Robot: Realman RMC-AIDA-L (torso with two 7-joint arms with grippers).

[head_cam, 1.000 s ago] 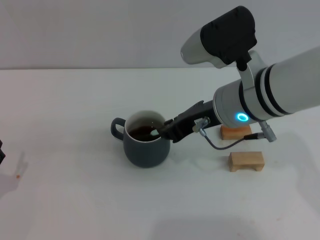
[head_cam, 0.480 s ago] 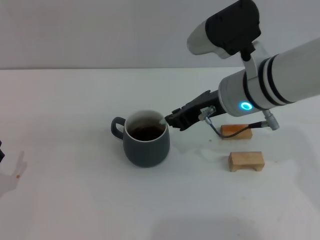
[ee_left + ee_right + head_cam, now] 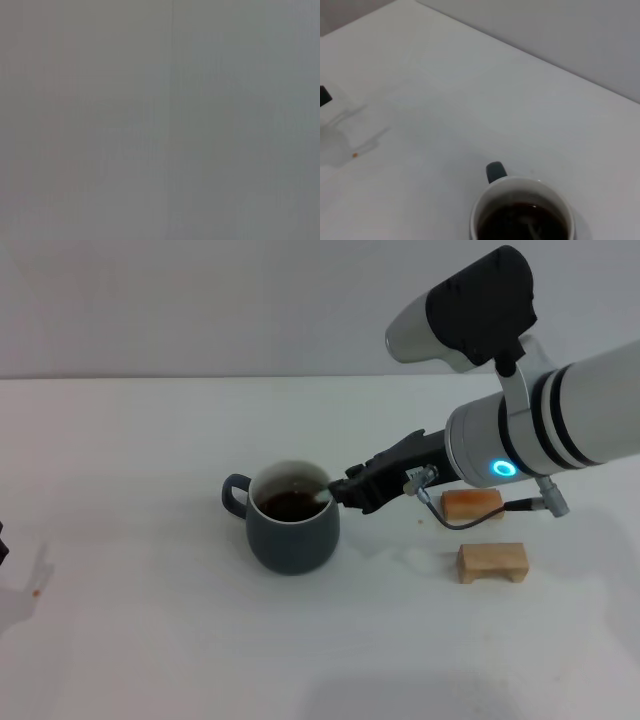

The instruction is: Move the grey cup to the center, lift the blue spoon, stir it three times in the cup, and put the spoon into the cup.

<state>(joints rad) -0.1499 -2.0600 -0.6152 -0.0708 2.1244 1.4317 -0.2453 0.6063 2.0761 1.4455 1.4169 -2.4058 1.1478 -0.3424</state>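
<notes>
The grey cup stands upright on the white table, dark liquid inside. The right gripper sits at the cup's rim, opening to let go of the blue spoon, whose tip dips into the cup. Two wooden blocks lie beyond the gripper from the cup.

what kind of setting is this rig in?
Probably a lab test bench, not a home kitchen: a bare white tabletop against a plain grey wall, with only staged props on it, a dark grey ceramic mug of brown liquid and two small wooden blocks. The right claw works at the mug's rim.
</notes>
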